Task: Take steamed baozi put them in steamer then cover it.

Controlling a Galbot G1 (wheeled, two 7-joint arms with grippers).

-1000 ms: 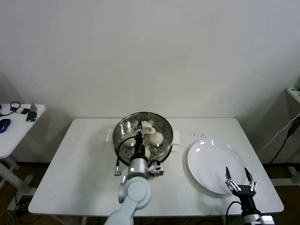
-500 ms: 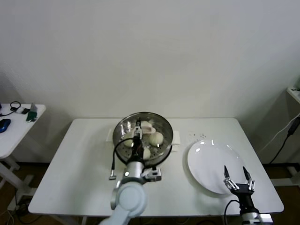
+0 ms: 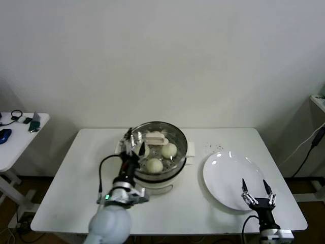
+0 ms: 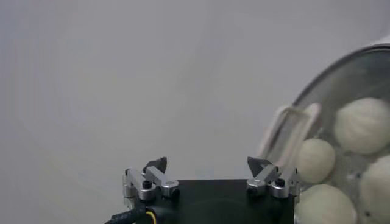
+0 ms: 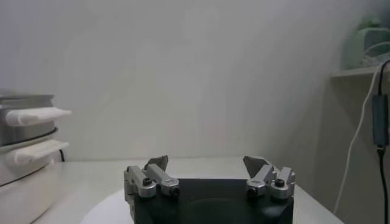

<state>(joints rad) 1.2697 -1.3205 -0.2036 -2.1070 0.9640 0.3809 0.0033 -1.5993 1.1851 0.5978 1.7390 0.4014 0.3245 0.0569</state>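
We are finishing: lid (image 3: pixel 156 144) sitting on steamer (image 3: pixel 167 179) over buns (image 3: pixel 154 165); left claw (image 3: pixel 130 144), released, at nine o'clock; right claw (image 3: pixel 258 194) idling open over plate (image 3: pixel 223 175).

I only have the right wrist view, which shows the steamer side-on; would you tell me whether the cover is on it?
Observer: Yes, the glass cover sits on the steamer.
Operator: Thank you. Is anything inside?
Observer: Four baozi show through the glass in the left wrist view.
Operator: Good. My right gripper is open above the plate; where is the left one?
Observer: The left gripper is at the steamer's left rim, jaws open and holding nothing.
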